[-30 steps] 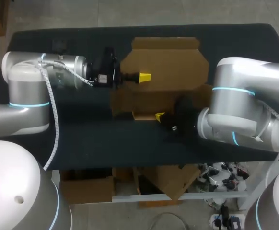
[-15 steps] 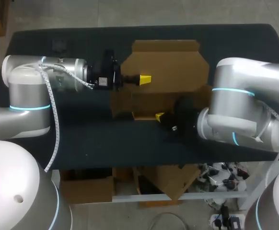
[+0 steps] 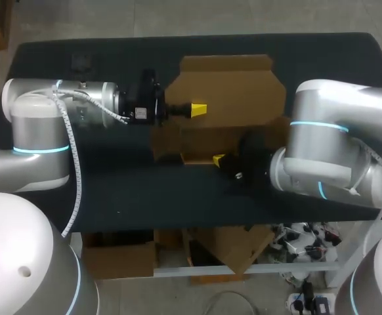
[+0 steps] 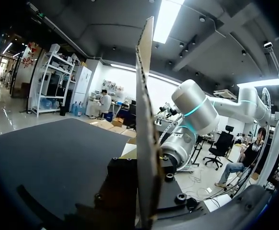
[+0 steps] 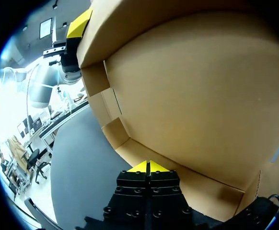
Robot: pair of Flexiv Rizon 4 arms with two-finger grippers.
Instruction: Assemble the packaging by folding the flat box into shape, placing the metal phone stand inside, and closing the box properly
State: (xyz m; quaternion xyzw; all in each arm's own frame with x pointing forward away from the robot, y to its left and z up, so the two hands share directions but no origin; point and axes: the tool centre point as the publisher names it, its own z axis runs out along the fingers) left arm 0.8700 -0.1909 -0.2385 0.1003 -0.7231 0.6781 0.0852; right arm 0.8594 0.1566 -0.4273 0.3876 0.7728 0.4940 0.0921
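A half-folded cardboard box (image 3: pixel 227 85) sits mid-surface (image 3: pixel 112 190), its wide flap toward the far edge and a low wall on the near side. The left gripper (image 3: pixel 197 108) reaches in from the side, one yellow tip showing over the box, whose panel stands edge-on just ahead in its wrist view; whether it grips the card cannot be told. The right gripper (image 5: pixel 149 166), fingers closed tip to tip, rests at the foot of the near wall.

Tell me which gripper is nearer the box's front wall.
Right. The right gripper sits at the cardboard box's front wall; the left gripper is farther back, at the raised panel.
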